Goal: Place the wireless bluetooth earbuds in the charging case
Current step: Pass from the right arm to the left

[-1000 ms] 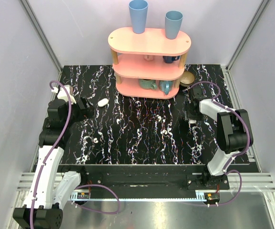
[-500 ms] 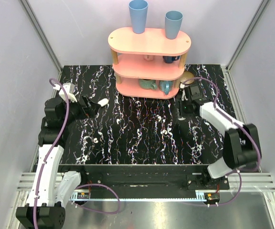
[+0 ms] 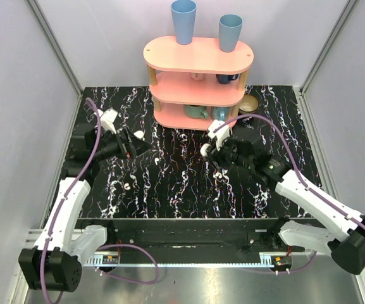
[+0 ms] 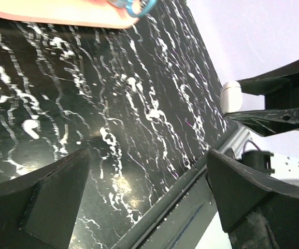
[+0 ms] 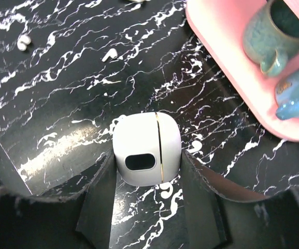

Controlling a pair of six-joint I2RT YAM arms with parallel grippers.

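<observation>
Clamped on the charging case [image 5: 146,145] at the right gripper [image 5: 147,161]; spread wide, empty, at the left gripper [image 4: 148,155]. Keep grip square; hold the case up while the left gripper comes over to it.

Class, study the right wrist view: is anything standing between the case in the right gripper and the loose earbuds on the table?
Nothing visible does. The charging case sits in the right gripper; the nearer earbud and the farther earbud lie beyond it on bare tabletop. The pink shelf stands off to one side.

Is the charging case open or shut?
Shut: the charging case shows only a thin closed seam between its two halves.
</observation>
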